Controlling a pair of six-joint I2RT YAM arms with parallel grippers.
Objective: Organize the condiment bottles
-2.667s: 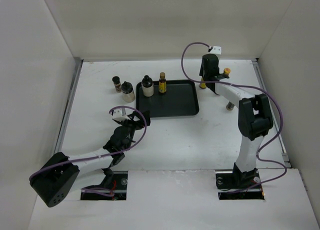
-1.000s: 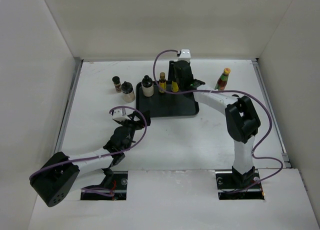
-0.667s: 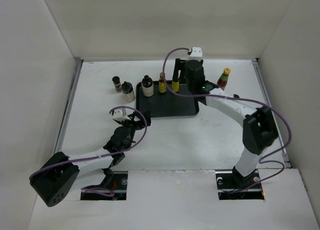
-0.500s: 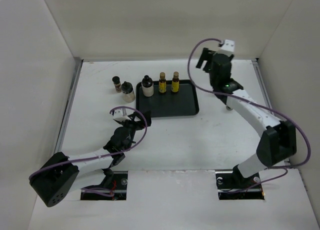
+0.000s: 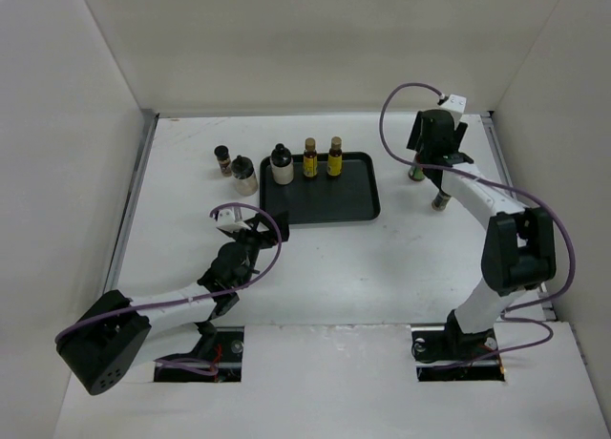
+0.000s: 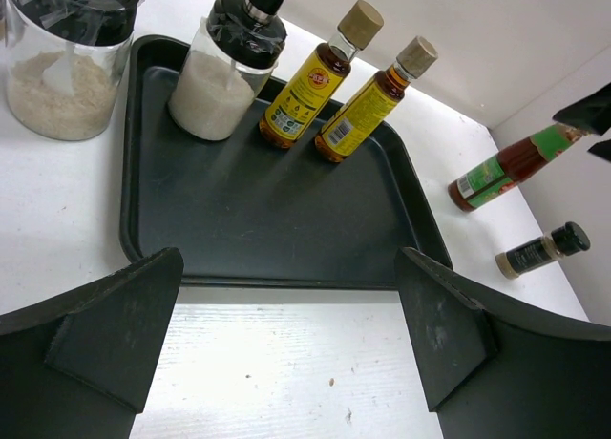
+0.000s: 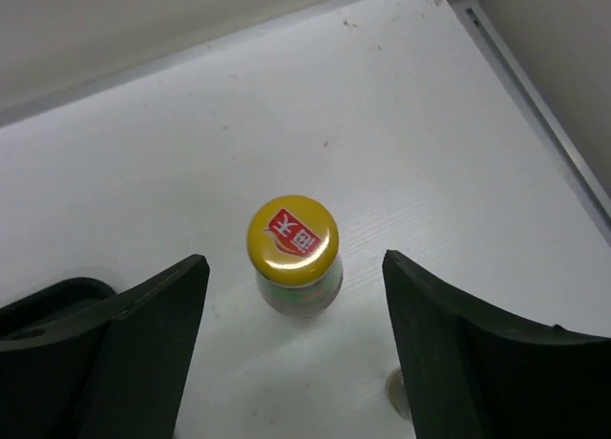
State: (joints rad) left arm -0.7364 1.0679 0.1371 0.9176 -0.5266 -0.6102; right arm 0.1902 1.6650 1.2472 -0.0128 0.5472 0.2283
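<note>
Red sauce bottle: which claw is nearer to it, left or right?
Right. The right claw hangs directly above the red sauce bottle, open, a finger on each side of it. The left claw is far off, at the tray's near edge.

This looks like a robot test lab. Plain white walls box in a white bench. Two robot arms, the left arm and the right arm, are bolted to its near edge, trailing purple wires. Condiment bottles stand far back.

Overhead rear view; left wrist faces tray; right wrist above bottle.
</note>
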